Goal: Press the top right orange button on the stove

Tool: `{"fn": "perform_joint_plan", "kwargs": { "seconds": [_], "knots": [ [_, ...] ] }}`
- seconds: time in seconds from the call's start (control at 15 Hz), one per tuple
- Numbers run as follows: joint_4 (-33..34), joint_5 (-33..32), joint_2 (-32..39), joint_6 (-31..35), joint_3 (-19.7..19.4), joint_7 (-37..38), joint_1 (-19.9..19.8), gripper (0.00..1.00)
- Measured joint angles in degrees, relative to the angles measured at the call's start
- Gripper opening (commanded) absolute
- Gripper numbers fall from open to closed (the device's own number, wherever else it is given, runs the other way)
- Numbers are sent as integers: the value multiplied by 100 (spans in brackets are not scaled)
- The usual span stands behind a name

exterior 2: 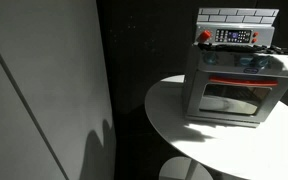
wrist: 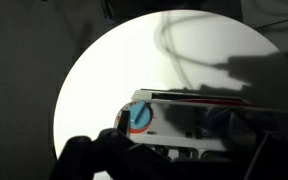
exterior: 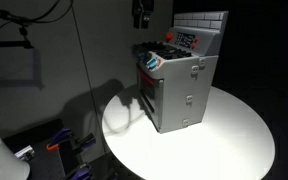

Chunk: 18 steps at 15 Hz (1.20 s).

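The small grey toy stove [exterior: 180, 85] stands on a round white table [exterior: 234, 135], with a brick-patterned back panel and an oven door; both exterior views show it [exterior 2: 234, 80]. Small orange-red buttons sit on its top, one near a back corner [exterior: 168, 37] and one at the panel's end [exterior 2: 205, 36]. My gripper [exterior: 141, 13] hangs dark above the stove and apart from it. In the wrist view its dark fingers [wrist: 169, 165] frame the stove's top [wrist: 199, 110] and a blue and red knob [wrist: 141, 117] from above. The fingers look spread, with nothing between them.
The table's edge [wrist: 69, 85] curves round the stove, and the floor beyond is dark. A light wall panel [exterior 2: 44, 90] stands to one side. Cables and clutter [exterior: 54, 145] lie low beside the table. A table base [exterior 2: 184, 170] shows below.
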Motion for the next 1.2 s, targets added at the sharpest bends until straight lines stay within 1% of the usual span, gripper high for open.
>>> {"fn": "perform_joint_plan", "kwargs": {
  "seconds": [0.73, 1.2],
  "knots": [
    [20, 0, 23, 31, 17, 9, -15, 100],
    [240, 0, 148, 400, 16, 63, -133, 100]
  ]
}}
